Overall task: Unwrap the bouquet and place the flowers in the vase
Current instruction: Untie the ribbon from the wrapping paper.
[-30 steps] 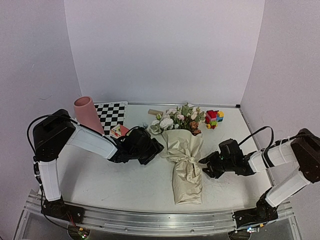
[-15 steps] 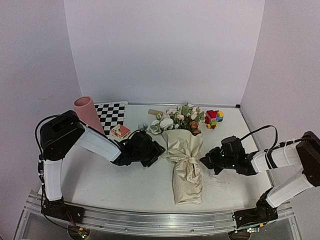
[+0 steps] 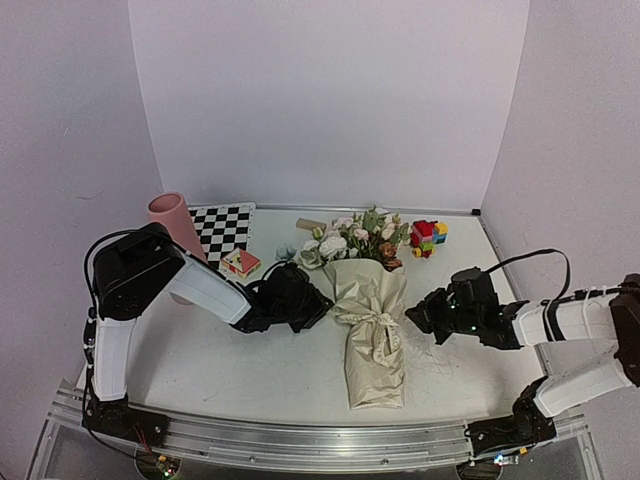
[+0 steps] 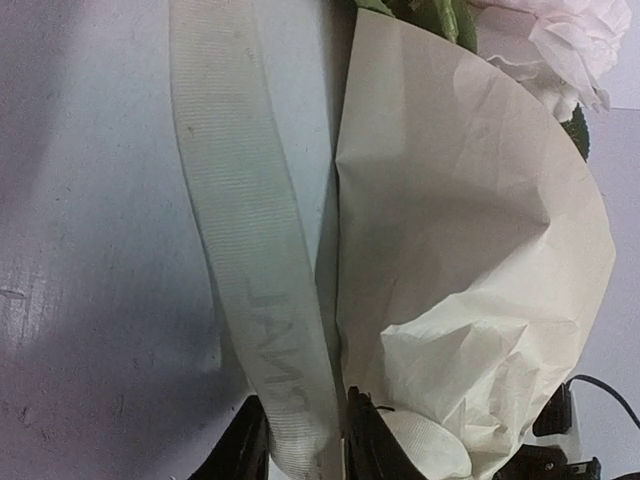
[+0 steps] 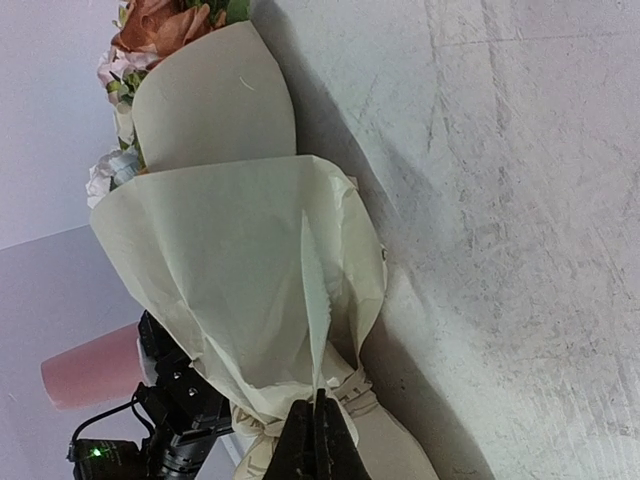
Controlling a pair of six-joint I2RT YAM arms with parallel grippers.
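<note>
Reaching in from both sides, I have the bouquet (image 3: 375,350) lying flat on the table (image 3: 220,360) between my two grippers, its blooms pointing away from my bases. My left gripper (image 4: 305,450) sits just beside the wrap's left flank. A pale printed ribbon (image 4: 235,220) runs straight out ahead of it, and the near end passes between my fingers (image 4: 250,448), which stand open on either side of it. Crumpled kraft paper (image 4: 460,230) bulges just to the right of that ribbon. My right gripper (image 5: 318,440) is clamped fully together on a thin pale strip (image 5: 312,300), seen edge-on, that rises from my fingertips across the paper. The flowers (image 3: 352,238) sit in the wrap's open end, beyond both grippers. The vase (image 3: 176,222) stands upright well behind my left gripper, apart from the bouquet.
</note>
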